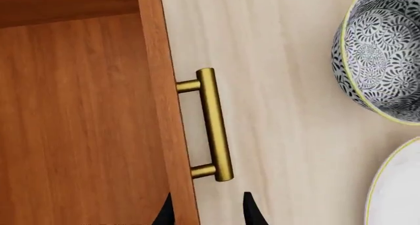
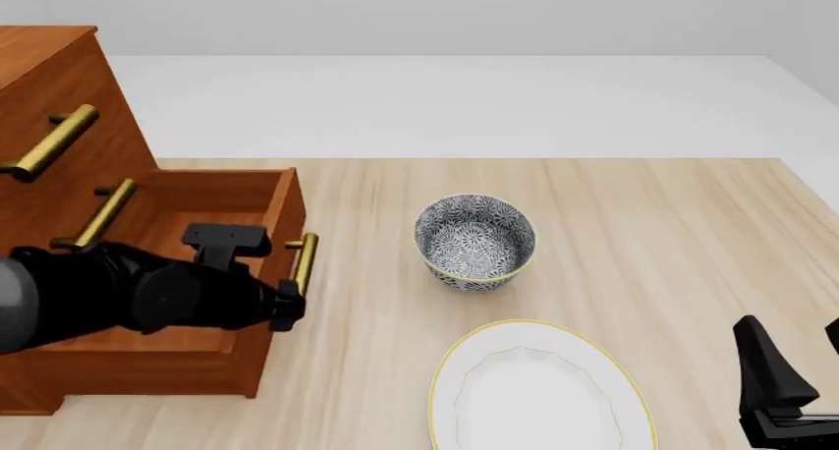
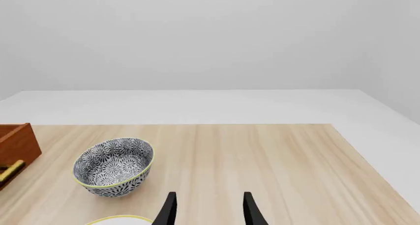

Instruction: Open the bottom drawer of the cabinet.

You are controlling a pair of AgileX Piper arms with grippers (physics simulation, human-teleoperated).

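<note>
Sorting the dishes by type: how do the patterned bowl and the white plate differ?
The bowl is deep and covered in a dark floral pattern; the plate is flat and plain white. The bowl sits farther from the arms, the plate nearer and partly cut off by the front view. Both have yellow rims.

Reddish-brown wooden cabinet [image 2: 59, 86], brass bar handles; round bowl [image 2: 476, 242] in dark-blue-and-white floral pattern, yellow rim; white plate [image 2: 540, 391], yellow edge; pale wood-grain table [image 2: 655, 234].

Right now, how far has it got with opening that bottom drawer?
Mostly done: the bottom drawer stands pulled well out of the cabinet, its inside showing. The left gripper is open above the drawer's front edge, not holding the brass handle. The right gripper waits aside, open. Little seems left.
</note>
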